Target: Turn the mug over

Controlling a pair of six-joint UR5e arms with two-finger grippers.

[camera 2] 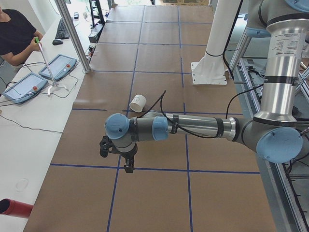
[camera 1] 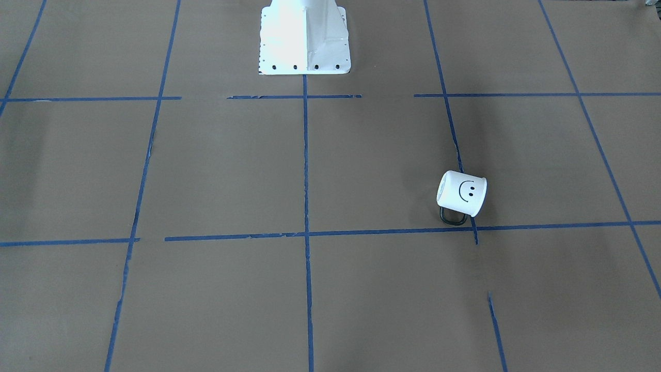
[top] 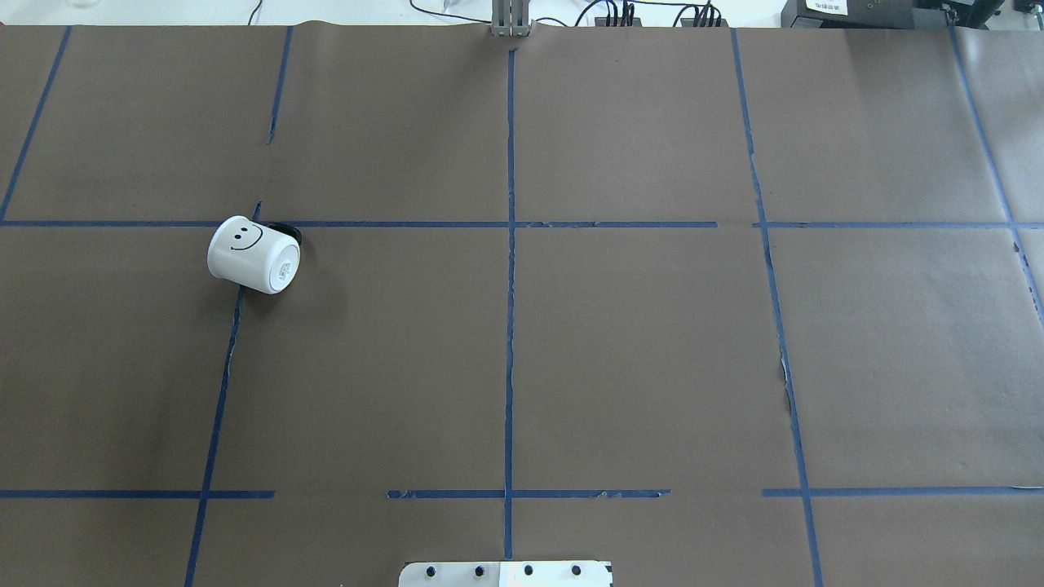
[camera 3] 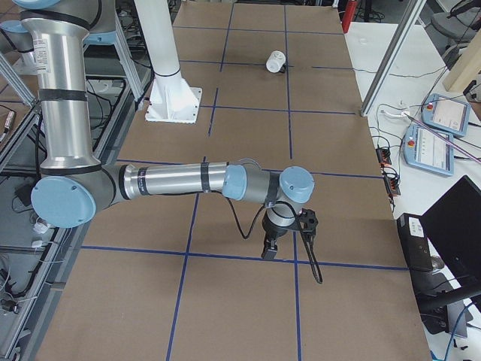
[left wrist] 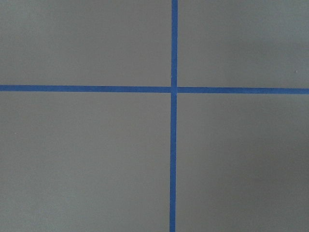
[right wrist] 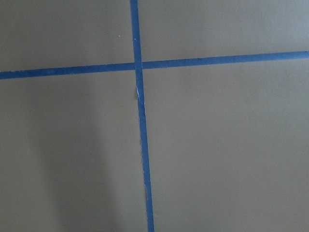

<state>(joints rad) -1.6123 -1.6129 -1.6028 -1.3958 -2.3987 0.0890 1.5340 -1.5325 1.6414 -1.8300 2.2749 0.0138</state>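
You hadn't flipped it yet: the mug [camera 1: 462, 194] lay sideways, with the left gripper [camera 2: 128, 167] and right gripper [camera 3: 268, 253] well apart from it, their opening impossible to tell.

Black smiley face [camera 1: 466, 191] on the mug [camera 1: 461, 195]; base print [top: 283, 270] illegible

We are looking at a table [top: 636, 342] that is wearing a cover of brown paper [top: 375, 367]. Blue tape [top: 510, 326] is running over the paper in straight lines and is cutting it into big squares. A white mug [top: 253, 255] is lying on its side on the robot's left half, right on one tape line and near a crossing. Its smiley face is pointing up. Its dark handle [camera 1: 453, 217] is sticking out on the side away from the robot. A white post [camera 1: 304, 39] is standing at the middle of the table's robot-side edge.
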